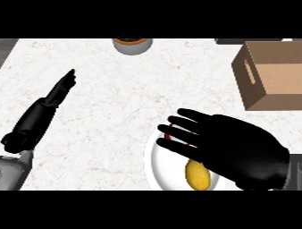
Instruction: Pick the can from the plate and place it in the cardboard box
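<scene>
A white, faintly veined marble desk (101,112) fills the view. Nearest, a smooth round white plate (152,165) holds a yellow oval fruit (196,175). The black right hand (236,147) hovers over the plate, fingers (180,120) spread and straight, grasping nothing. Beneath them only a red sliver of the can (169,135) shows, on the plate's far side. The risk: fingers closing blind on a slick cylinder could tip it, nudge the fruit or slide the plate. At left the left hand (65,85) rests released, fingers straight. Farther right stands the matte brown cardboard box (285,102), open-topped with a slot handle. Farthest, a round orange-topped container (132,44).
</scene>
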`<action>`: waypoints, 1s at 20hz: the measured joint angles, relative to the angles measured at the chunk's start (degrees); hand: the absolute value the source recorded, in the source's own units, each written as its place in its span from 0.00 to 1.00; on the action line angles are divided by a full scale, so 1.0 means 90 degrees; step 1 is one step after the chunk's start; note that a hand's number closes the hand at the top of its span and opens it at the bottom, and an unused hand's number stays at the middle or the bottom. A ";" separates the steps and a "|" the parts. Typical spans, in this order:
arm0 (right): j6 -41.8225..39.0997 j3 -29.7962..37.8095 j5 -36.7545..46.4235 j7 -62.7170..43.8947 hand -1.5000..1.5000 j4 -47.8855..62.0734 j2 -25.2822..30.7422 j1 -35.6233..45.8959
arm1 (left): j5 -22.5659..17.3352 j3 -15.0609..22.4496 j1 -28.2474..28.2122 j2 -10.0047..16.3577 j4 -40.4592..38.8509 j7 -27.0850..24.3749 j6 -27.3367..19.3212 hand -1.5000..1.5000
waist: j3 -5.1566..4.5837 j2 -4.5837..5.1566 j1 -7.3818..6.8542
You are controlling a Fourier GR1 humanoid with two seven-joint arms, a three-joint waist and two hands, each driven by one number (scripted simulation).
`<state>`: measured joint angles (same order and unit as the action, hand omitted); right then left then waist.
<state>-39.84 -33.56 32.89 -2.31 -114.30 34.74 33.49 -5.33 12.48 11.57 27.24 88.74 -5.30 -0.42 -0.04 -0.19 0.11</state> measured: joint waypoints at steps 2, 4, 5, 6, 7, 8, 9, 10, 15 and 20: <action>-0.0084 -0.0087 0.0214 -0.0129 0.00 -0.0118 -0.0110 -0.0250 | 0.0067 -0.0052 0.0103 -0.0088 -0.0037 0.0082 0.0039 0.50 | 0.0001 0.0005 0.0005; -0.0108 -0.0230 0.0496 -0.0201 0.00 -0.0033 -0.0330 -0.0367 | 0.0057 -0.0153 0.0109 -0.0096 0.0044 0.0177 0.0148 0.50 | 0.0003 0.0009 -0.0010; -0.0157 -0.0252 0.0603 -0.0222 0.00 -0.0134 -0.0318 -0.0510 | 0.0063 -0.0208 0.0092 -0.0108 0.0086 0.0211 0.0179 0.50 | 0.0003 0.0010 -0.0009; -0.0094 -0.0380 0.0803 -0.0287 0.00 -0.0153 -0.0398 -0.0623 | 0.0071 -0.0268 0.0157 -0.0127 -0.0067 0.0150 0.0239 0.50 | 0.0004 0.0012 -0.0002; -0.0114 -0.0399 0.0949 -0.0314 0.00 -0.0165 -0.0454 -0.0661 | 0.0136 -0.0261 0.0110 -0.0187 -0.0046 0.0109 0.0243 0.50 | 0.0004 0.0014 -0.0006; -0.0062 -0.0379 0.1099 -0.0236 0.00 0.0012 -0.0514 -0.0589 | 0.0168 -0.0293 0.0116 -0.0204 -0.0059 0.0090 0.0272 0.50 | 0.0004 0.0016 -0.0017; -0.0097 -0.0370 0.1212 -0.0268 0.00 0.0069 -0.0639 -0.0543 | 0.0237 -0.0283 0.0154 -0.0285 -0.0117 0.0075 0.0273 0.50 | 0.0004 0.0018 -0.0018; -0.0100 -0.0438 0.1360 -0.0372 0.00 0.0022 -0.0755 -0.0626 | 0.0270 -0.0319 0.0139 -0.0310 -0.0142 0.0061 0.0300 0.50 | 0.0004 0.0018 -0.0016; -0.0001 -0.0460 0.1952 -0.0237 0.00 0.0485 -0.1256 -0.0553 | 0.0465 -0.0450 0.0186 -0.0500 -0.0294 -0.0041 0.0432 0.50 | 0.0004 0.0021 -0.0026; 0.0211 -0.0531 0.2591 0.0040 0.00 0.0867 -0.1422 -0.0662 | 0.0578 -0.0587 0.0037 -0.0589 -0.0207 -0.0069 0.0626 0.50 | 0.0004 0.0019 -0.0032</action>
<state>-37.94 -38.33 56.21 -1.95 -106.50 21.94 27.53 -0.12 7.20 11.91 21.94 86.88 -5.92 5.22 -0.01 -0.01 -0.18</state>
